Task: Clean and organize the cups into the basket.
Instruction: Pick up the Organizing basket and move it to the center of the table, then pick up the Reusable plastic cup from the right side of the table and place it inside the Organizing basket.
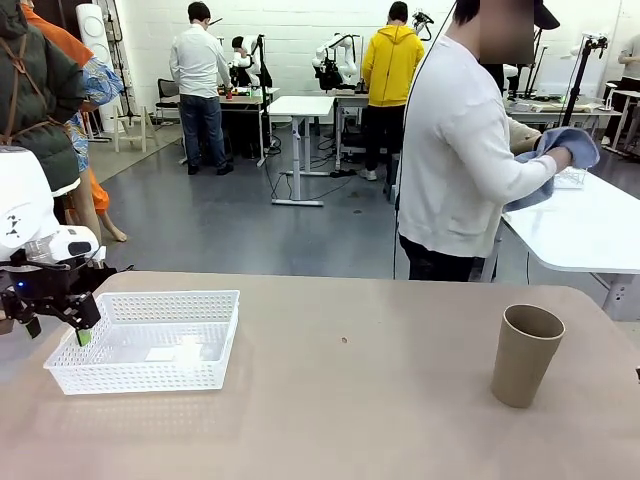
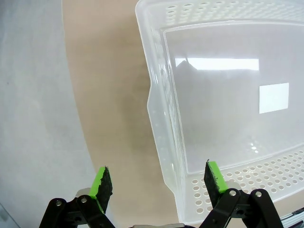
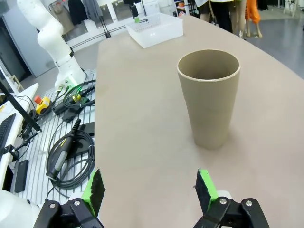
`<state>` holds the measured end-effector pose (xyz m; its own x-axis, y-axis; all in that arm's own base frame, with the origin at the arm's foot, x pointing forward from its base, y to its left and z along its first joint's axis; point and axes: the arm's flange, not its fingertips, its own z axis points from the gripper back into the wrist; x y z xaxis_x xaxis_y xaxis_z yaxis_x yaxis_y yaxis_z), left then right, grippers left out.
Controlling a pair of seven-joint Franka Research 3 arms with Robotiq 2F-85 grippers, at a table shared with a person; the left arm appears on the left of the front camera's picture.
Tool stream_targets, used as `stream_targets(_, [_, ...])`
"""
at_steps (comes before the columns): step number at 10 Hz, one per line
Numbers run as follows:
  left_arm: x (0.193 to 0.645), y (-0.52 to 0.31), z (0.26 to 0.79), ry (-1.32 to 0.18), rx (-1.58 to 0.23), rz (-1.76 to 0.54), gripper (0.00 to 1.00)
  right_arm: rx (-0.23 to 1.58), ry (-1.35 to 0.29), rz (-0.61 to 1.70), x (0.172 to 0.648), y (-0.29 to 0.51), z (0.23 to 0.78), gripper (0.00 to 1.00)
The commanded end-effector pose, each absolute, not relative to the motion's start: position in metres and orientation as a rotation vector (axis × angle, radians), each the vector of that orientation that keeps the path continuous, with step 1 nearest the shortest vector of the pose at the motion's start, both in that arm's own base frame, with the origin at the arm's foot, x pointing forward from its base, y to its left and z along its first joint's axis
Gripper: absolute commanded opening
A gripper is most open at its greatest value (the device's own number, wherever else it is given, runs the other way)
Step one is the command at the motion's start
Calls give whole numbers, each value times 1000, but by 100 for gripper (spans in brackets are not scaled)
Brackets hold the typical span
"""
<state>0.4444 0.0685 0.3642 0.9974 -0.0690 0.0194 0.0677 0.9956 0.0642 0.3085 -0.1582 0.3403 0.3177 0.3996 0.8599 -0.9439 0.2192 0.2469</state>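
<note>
Left gripper (image 1: 58,332), jaws apart, above end wall of basket (image 1: 170,295) at left edge of table (image 1: 350,420), right gripper (image 3: 150,189) spread empty, facing upright brown cup (image 1: 526,355) near right edge

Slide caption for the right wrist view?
Open right gripper faces an upright brown cup on the table; white basket far behind.

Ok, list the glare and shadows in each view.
Front view: a white glare patch inside the basket, a faint shadow under the brown cup. Left wrist view: a bright strip of glare across the basket floor. Right wrist view: even light, the brown cup sharp, a faint shadow at its base.
</note>
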Motion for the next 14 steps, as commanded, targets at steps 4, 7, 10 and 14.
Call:
stream_targets(4, [441, 70, 363, -17, 72, -84, 100, 900, -760, 1104, 344, -132, 290, 100])
stream_targets(7, [441, 67, 363, -21, 54, -97, 100, 903, -815, 1117, 355, -129, 283, 100])
stream_targets(10, [437, 59, 364, -33, 58, -132, 100, 803, -896, 1125, 373, -127, 279, 100])
stream_targets(14, [434, 62, 364, -43, 58, -127, 100, 850, -948, 1131, 405, -111, 257, 100])
